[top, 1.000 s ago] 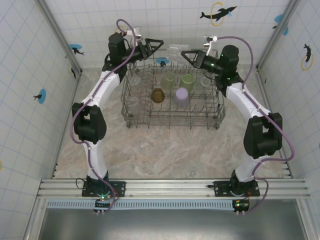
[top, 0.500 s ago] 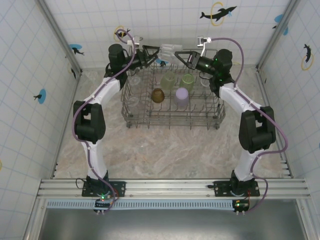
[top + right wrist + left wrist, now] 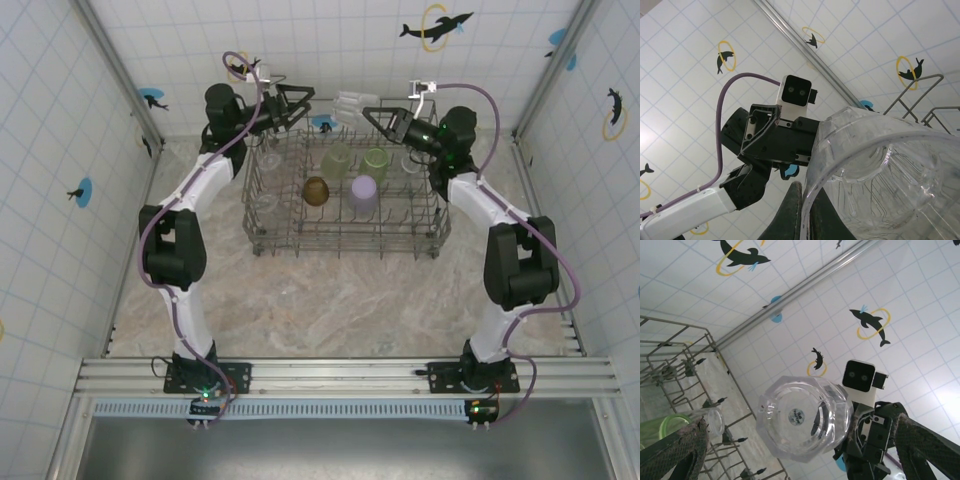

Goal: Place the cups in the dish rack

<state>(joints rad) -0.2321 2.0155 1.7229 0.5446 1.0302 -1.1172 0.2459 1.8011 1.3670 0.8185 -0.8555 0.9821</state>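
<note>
Above the far side of the dish rack [image 3: 345, 241], right claw [image 3: 371, 112] pinches a clear cup [image 3: 348, 101] by its lip, left claw [image 3: 305, 104] gaping empty facing its base; close squarely before releasing, I'd say.

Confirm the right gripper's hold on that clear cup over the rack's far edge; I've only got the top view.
Observer: In the right wrist view the right gripper is shut on the cup, with the rim's wall pinched between its fingers.
Operator: Now give me the left gripper.
Observer: In the left wrist view its fingers stand wide apart and do not touch the cup.
Operator: Say which way the cup points.
Observer: Its base faces the left gripper, with a round sticker at the centre. Its open mouth faces the right wrist camera.
</note>
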